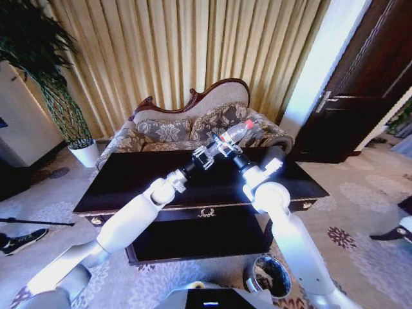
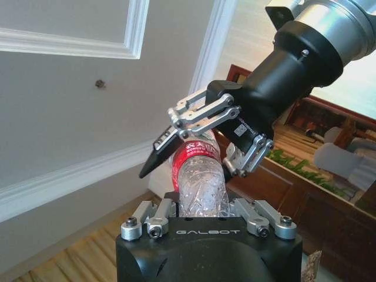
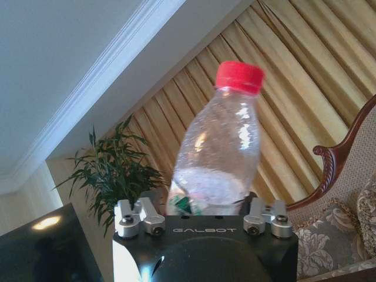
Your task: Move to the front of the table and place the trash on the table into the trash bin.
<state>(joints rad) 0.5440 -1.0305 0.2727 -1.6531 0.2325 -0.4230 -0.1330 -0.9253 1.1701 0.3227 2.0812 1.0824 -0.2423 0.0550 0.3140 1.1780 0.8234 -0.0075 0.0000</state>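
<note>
Both arms meet above the dark wooden table (image 1: 129,183). Between them is the trash, a clear plastic bottle (image 1: 235,132) with a red cap and a red-white label, held in the air and tilted up toward the sofa. My left gripper (image 1: 206,155) is opening at its bottom end (image 2: 201,188). My right gripper (image 1: 226,145) is closing around the labelled middle (image 2: 197,157). In the right wrist view the bottle (image 3: 220,153) rises from the right gripper (image 3: 205,207), cap outward. The trash bin (image 1: 282,266), dark and round, stands on the carpet by the table's front right corner.
A floral sofa (image 1: 183,129) stands just behind the table. There is a white plant pot (image 1: 85,154) at the back left, and curtains hang along the back wall. A dark door (image 1: 360,96) is at the right. Patterned carpet surrounds the table.
</note>
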